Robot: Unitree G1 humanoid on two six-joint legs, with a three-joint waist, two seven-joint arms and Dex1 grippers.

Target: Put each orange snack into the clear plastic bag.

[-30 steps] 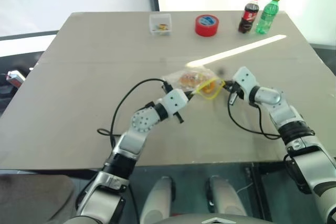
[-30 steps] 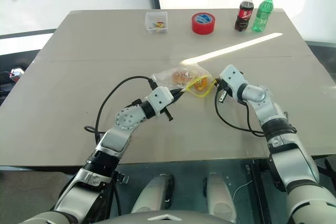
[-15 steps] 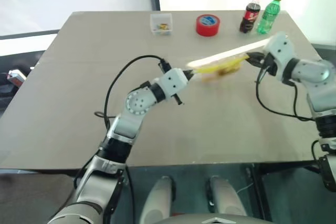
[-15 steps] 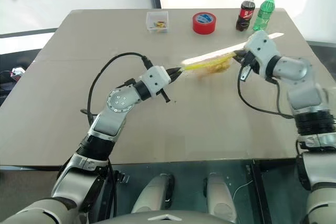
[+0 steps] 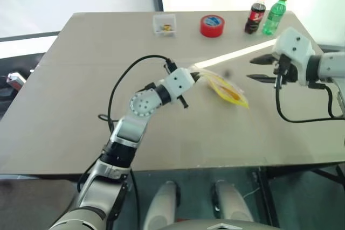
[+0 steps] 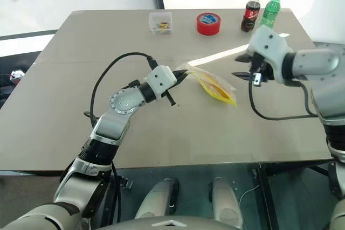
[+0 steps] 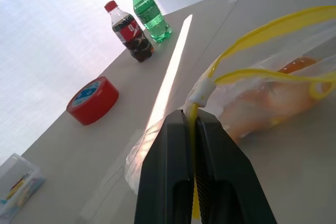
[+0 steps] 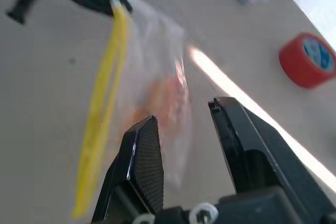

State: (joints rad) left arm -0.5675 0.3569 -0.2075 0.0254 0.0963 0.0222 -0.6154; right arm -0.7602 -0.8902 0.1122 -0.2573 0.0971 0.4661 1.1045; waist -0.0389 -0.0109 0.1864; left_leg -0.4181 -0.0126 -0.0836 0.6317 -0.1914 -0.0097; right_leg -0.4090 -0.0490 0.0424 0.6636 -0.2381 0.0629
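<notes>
The clear crinkly plastic bag (image 5: 225,87) hung over the table (image 5: 81,79), orange snacks (image 7: 262,100) inside; our left gripper (image 7: 190,129) pinched its yellow strip, right gripper (image 8: 181,129) open beside it; we judged little left

Black two-fingered left end effector (image 7: 192,129) pinching the yellow strip of the crinkly clear plastic bag (image 7: 252,103) holding orange snacks (image 7: 273,98); beyond, red tape roll (image 7: 93,99) on table (image 7: 79,177)

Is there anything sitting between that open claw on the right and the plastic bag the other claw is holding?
Nothing visible does. The right gripper stands open, apart from the clear plastic bag, with bare table between. The left gripper pinches the bag's yellow strip.
</notes>
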